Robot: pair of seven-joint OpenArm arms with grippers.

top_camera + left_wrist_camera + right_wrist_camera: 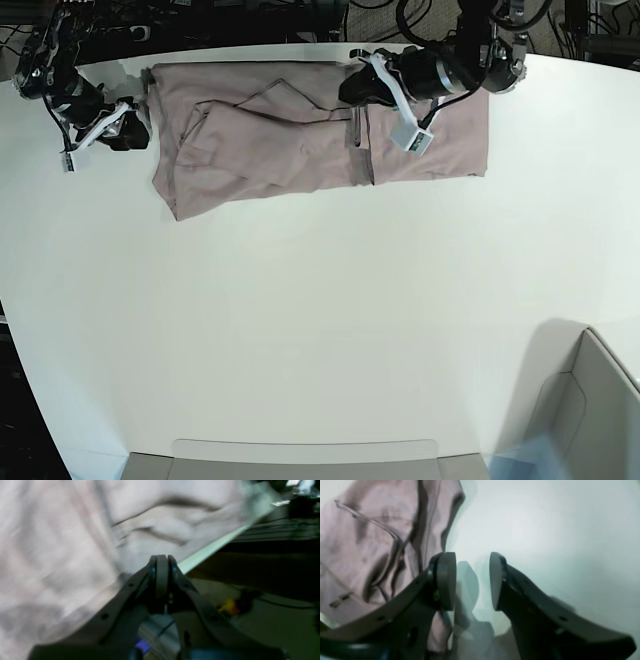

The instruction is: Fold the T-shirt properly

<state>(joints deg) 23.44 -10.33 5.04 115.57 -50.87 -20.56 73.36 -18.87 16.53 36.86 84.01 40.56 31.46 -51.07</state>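
Observation:
The dusty pink T-shirt point(300, 130) lies partly folded and wrinkled along the far side of the white table point(320, 300). My right gripper point(472, 580) is open and empty, well above bare table right beside the shirt's edge point(370, 542); in the base view it point(135, 133) is at the shirt's left end. My left gripper point(162, 561) has its jaws shut, with no cloth visible between them, over the shirt point(62, 542) near the table's far edge; in the base view it point(348, 90) is above the shirt's upper middle.
The table's far edge point(212, 547) runs just beside the left gripper, with dark floor and a yellow object point(227, 606) beyond. A grey bin point(590, 400) stands at the front right and a grey tray point(305, 460) at the front edge.

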